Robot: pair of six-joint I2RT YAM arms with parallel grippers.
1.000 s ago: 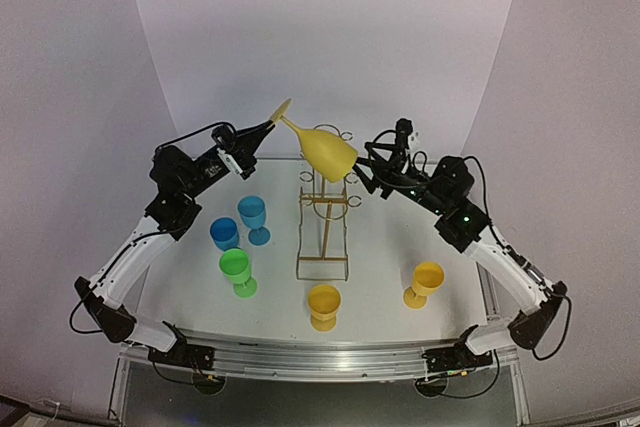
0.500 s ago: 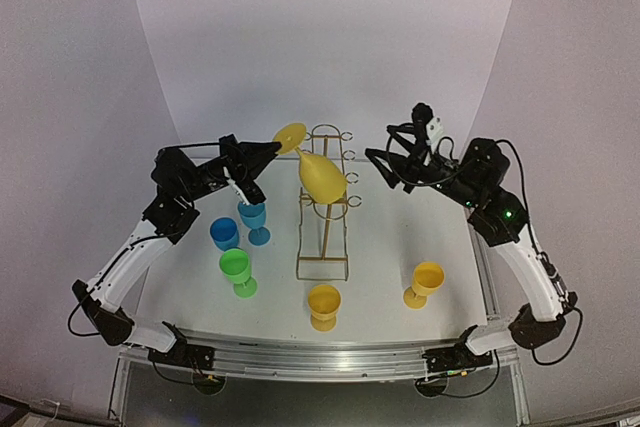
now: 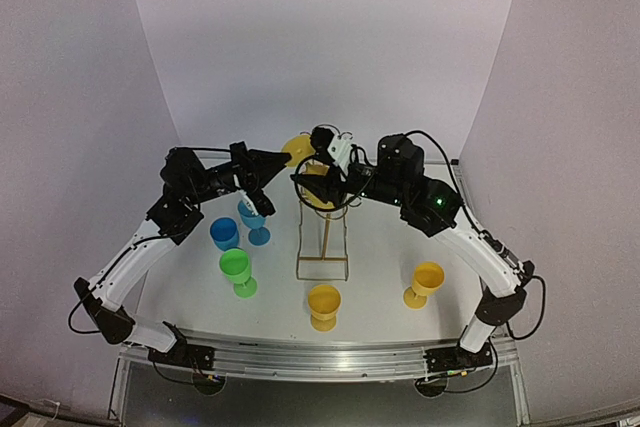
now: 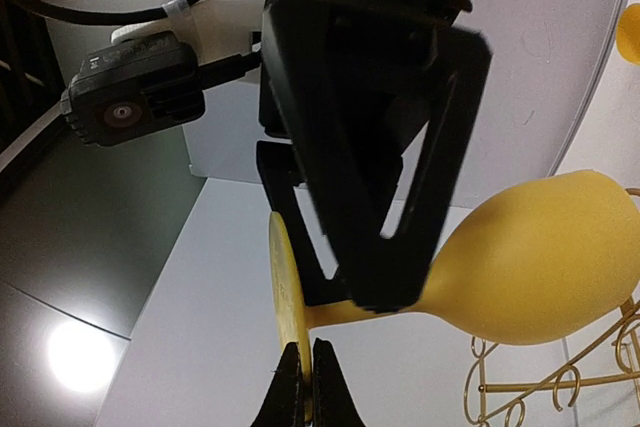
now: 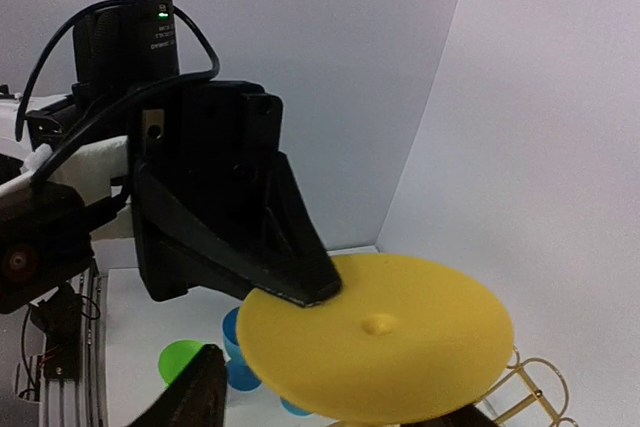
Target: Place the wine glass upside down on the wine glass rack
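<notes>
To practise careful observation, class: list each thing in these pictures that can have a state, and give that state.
wine glass: upside down in the air, not yet racked
left pincer: shut on the wine glass's foot
right pincer: jaws apart beside the stem
wine glass rack: standing upright
blue goblets: upright
green goblet: upright
yellow goblets: upright

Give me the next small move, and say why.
Probably close the right gripper on the wine glass stem: its jaws straddle the stem but look apart, while the left gripper alone pinches the foot by the wine glass rack.
</notes>
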